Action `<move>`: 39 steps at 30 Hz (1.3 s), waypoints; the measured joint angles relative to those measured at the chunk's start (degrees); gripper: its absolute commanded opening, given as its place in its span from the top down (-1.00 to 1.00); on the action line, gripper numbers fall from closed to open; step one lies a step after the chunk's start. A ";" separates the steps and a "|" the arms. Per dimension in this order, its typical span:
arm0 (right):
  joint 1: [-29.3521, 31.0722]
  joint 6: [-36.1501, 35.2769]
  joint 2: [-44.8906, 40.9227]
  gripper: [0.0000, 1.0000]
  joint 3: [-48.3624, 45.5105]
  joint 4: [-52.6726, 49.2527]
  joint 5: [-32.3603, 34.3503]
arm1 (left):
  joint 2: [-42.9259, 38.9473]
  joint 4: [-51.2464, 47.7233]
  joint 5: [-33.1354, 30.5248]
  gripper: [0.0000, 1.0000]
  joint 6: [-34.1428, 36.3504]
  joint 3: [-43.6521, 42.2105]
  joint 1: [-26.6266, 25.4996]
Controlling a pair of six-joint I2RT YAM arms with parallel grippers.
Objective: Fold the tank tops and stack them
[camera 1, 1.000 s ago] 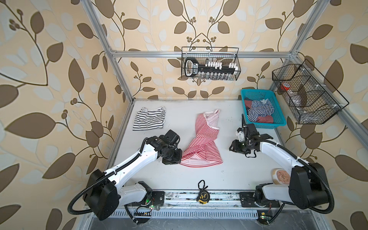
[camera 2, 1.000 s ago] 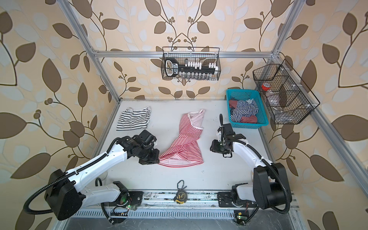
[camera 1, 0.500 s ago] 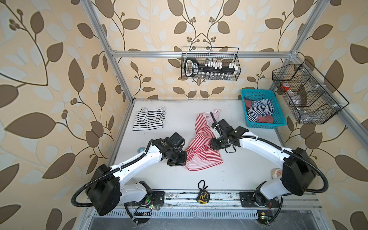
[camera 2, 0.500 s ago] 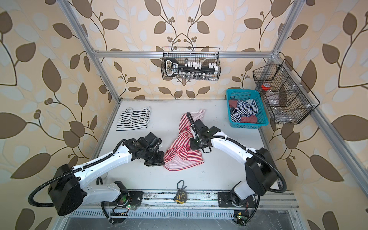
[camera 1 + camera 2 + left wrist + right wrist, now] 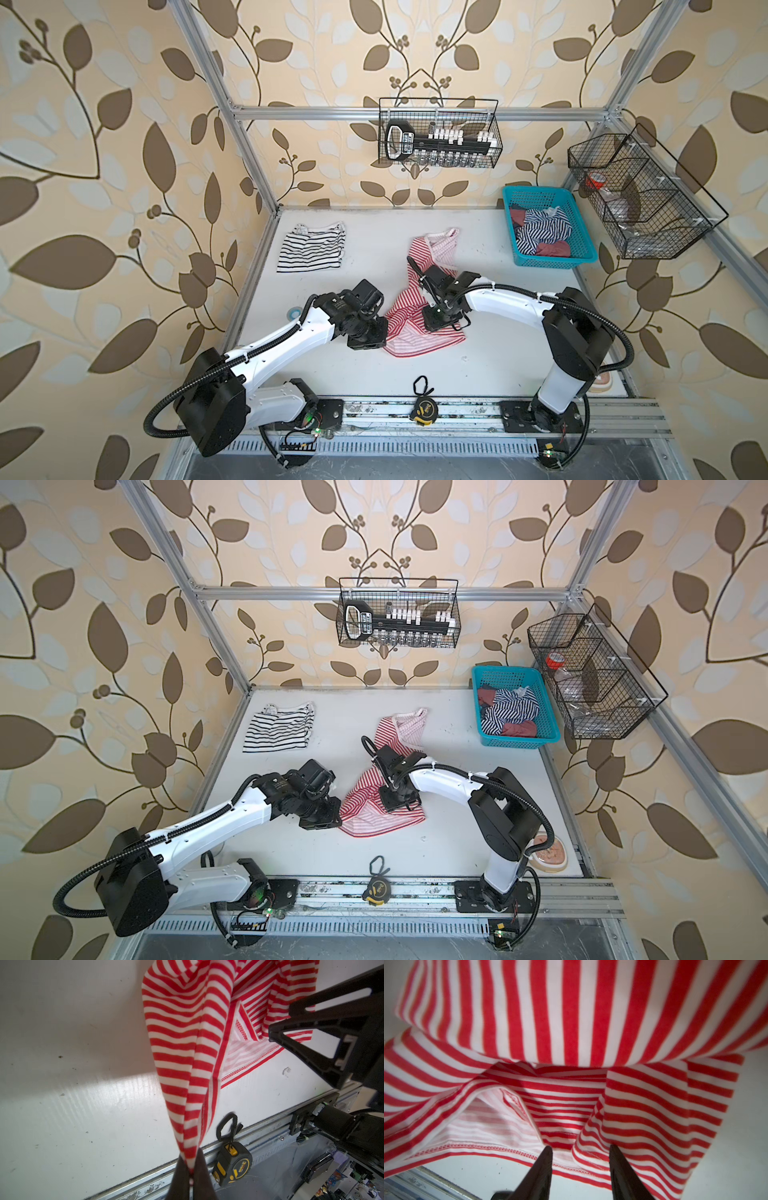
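Note:
The red-and-white tank top (image 5: 415, 332) (image 5: 374, 816) lies bunched mid-table, straps toward the back wall. My left gripper (image 5: 384, 336) (image 5: 338, 818) (image 5: 191, 1159) is shut on its left hem corner and lifts it, so the cloth (image 5: 182, 1043) hangs stretched. My right gripper (image 5: 436, 324) (image 5: 395, 802) (image 5: 580, 1147) stands over the hem (image 5: 508, 1149), jaws apart with a fabric fold loose between them. The black-and-white tank top (image 5: 311, 247) (image 5: 278, 727) lies folded at back left. A navy-and-white tank top (image 5: 540, 232) (image 5: 509, 710) sits crumpled in the turquoise basket (image 5: 552, 259) (image 5: 515, 742).
A yellow-black tape measure (image 5: 423, 409) (image 5: 376, 889) (image 5: 232, 1161) lies on the front rail. A round pinkish object (image 5: 675, 854) rests at front right. Black wire baskets (image 5: 440, 133) (image 5: 640, 195) hang on the back and right walls. Reddish cloth also lies in the turquoise basket.
My right arm swung from near the basket across to the red-and-white top's hem. My left gripper drew its corner slightly right and forward, bunching the top narrower.

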 measured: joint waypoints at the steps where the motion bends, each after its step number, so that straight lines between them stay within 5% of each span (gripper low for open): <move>1: -0.02 0.02 0.11 0.11 0.00 0.02 0.00 | 0.00 0.02 0.00 1.00 -0.02 0.00 0.00; 10: 0.11 0.09 2.05 0.22 0.00 0.00 0.26 | -0.37 0.00 -0.04 1.00 -0.11 -0.02 0.00; 16: 0.37 0.20 2.40 0.95 0.00 -0.04 0.50 | -0.37 -0.02 -0.04 1.00 -0.13 -0.02 0.00; 22: -0.94 0.02 1.36 1.00 -0.15 -0.94 0.87 | -0.48 -1.95 -2.93 1.00 -0.09 0.35 0.02; 33: -24.04 -1.92 -31.61 1.00 2.58 -4.09 -0.79 | -4.83 -12.15 -15.04 1.00 6.97 21.88 9.09; 39: -34.77 -4.11 -38.53 1.00 9.64 -6.32 -6.75 | -4.28 -16.17 -19.15 1.00 12.70 33.94 12.52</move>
